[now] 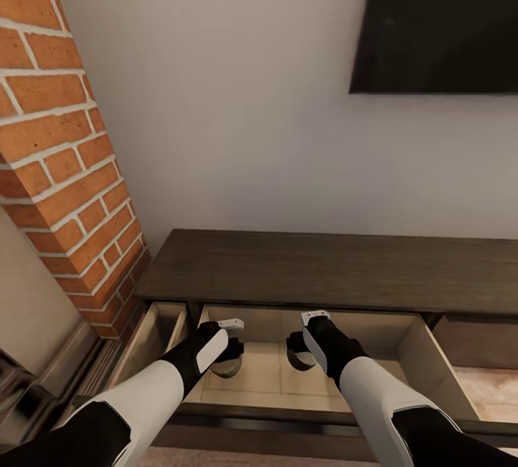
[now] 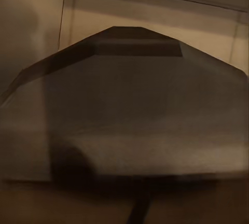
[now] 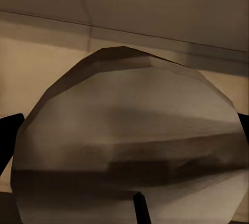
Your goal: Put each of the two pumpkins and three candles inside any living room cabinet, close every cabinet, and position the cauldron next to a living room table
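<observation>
cabinet (image 1: 324,269): our low dark-brown unit against a grey wall, big drawer pulled out
left claw (image 1: 229,365): gripping a candle (image 1: 224,369) down inside that drawer
right claw (image 1: 298,359): clamped on another candle (image 1: 297,361), same drawer
room: brick fireplace (image 1: 65,165) on our left, TV (image 1: 439,21) above

The cabinet (image 1: 331,269) is seen to be of matt dark-brown wood with a pale, smooth wooden drawer interior (image 1: 266,373), the fireplace (image 1: 65,165) of rough red brick with pale mortar, the wall (image 1: 237,107) smoothly painted, and the screen (image 1: 439,21) glossy black.
</observation>
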Tool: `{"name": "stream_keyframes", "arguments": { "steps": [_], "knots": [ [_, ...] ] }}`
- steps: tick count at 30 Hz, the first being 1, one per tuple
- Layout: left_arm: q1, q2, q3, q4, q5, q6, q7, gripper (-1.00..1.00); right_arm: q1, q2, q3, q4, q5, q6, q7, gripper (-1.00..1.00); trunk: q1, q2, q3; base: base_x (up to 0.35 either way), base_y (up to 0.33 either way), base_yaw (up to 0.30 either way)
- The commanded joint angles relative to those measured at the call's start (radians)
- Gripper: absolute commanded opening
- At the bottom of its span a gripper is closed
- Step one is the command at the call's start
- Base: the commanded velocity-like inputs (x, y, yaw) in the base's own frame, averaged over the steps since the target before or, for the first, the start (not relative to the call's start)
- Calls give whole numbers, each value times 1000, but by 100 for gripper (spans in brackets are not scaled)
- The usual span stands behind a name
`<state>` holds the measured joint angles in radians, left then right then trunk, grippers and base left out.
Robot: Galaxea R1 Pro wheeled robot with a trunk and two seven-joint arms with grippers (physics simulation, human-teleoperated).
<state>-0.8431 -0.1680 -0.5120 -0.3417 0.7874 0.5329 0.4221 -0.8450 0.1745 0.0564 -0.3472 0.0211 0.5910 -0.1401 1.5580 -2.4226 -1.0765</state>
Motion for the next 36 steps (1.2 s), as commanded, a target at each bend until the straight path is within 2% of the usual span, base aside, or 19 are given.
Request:
{"name": "stream_keyframes", "arguments": {
  "steps": [1,11,16,21,29,36],
  "knots": [
    [-1,1,-8,-2,10,2,9,-100,0,0,4,-2,2,7,-4,-100,0,0,-2,0,0,4],
    [-5,-1,-9,-8,9,9,8,-100,0,0,4,-4,2,7,-5,-100,0,0,-16,0,0,1],
    [-7,-2,-63,-19,10,9,10,-100,0,0,3,-4,3,15,-8,-100,0,0,-24,0,0,0],
    [-8,-3,-77,-20,10,8,12,-100,0,0,4,-4,5,33,-10,-100,0,0,-32,0,0,0],
    [-8,-4,-80,-20,10,9,17,-100,0,0,4,-4,5,37,-11,-100,0,0,-45,0,0,0],
    [-7,-4,-111,-22,15,-35,-2,-100,1,0,4,-4,5,36,-10,-100,0,0,-55,0,0,0]
  ]
}}
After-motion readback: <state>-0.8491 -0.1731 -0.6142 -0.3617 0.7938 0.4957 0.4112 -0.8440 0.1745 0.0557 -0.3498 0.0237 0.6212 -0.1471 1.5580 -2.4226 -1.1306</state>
